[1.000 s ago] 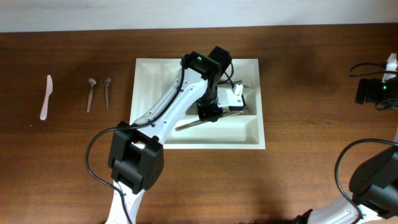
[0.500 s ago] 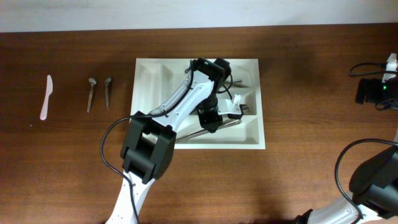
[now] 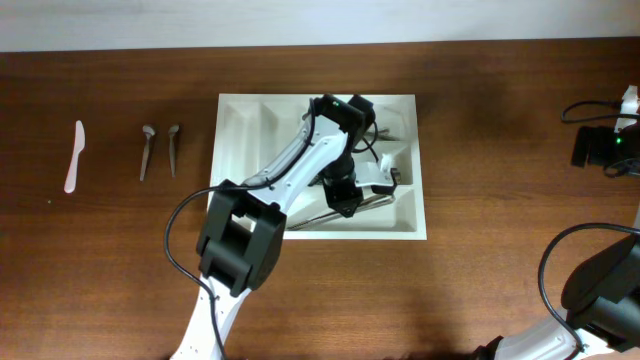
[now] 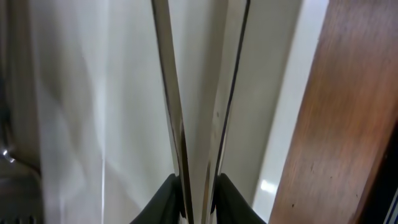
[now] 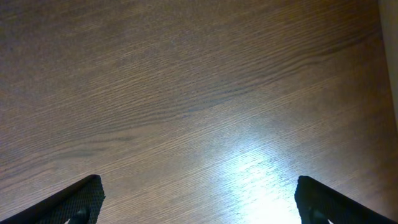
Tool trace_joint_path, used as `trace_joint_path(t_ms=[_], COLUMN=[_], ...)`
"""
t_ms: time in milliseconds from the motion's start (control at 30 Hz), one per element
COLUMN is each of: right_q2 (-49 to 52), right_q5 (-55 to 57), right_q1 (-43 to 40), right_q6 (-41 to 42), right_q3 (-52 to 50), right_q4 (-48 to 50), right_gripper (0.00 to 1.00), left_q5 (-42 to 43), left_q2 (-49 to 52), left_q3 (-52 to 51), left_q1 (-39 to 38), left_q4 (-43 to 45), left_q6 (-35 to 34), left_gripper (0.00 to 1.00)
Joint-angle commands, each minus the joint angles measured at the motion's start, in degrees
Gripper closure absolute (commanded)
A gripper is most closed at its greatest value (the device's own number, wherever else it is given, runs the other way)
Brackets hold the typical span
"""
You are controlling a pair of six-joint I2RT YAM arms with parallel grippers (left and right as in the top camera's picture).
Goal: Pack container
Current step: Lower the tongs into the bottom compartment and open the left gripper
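Left tool [image 3: 345, 198] pinched on slim metal cutlery [image 4: 168, 93], low in the front long compartment of the white container [image 3: 240, 130] mid-way along the bench [image 3: 480, 150]; liable to land crooked across a divider if released while tilted.

Glossy plastic container [image 3: 238, 130], grained wooden table [image 3: 500, 200]

Brown wood-grain table [image 5: 174, 87] filled the frame, grain ran slantwise, a bright patch of glare [image 5: 261, 177] lay low and right of centre, the right gripper [image 5: 200, 200] showed two dark fingertips [image 5: 81, 198] spread wide at the bottom corners
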Motion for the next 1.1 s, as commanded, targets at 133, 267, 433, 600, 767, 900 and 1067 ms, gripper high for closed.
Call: trace_joint_path(t_ms=[133,267,433,600,767,900,1067], right_q2=[-0.09,-0.09,-0.09,-0.09,-0.09,-0.09,-0.09], right_q5=[0.31,0.31,0.31,0.33,0.31,0.31,0.31], right_q1=[0.09,0.09,0.09,0.09,0.09,0.09,0.09], right_q6=[0.31,0.31,0.31,0.31,0.31,0.31,0.31], right_q3=[-0.11,-0.09,-0.11,-0.11,-0.11,-0.11,-0.11], right_q4=[-0.02,-0.02,-0.02,-0.02,-0.02,-0.02,-0.02], right_gripper=[0.01,0.01,0.01,0.01,0.01,0.01,0.01], left_q5=[1.68,0.87,0.85,-0.2,-1.62,-1.68,-1.7], left_q2=[-0.22,-0.2,-0.2,-0.2,-0.2,-0.2,-0.2], left_q3=[0.68,0.68,0.68,0.68,0.68,0.68,0.68], left_q1=[-1.01,-1.01,-1.01,-1.01,-1.01,-1.01,-1.01], left_q4=[-0.04,-0.07,-0.09,-0.07,-0.07,-0.09,0.04], left_q6=[2.4,2.38,2.38,2.36,2.36,2.36,2.36], left_gripper=[0.8,0.71,0.64,0.64,0.64,0.63,0.54])
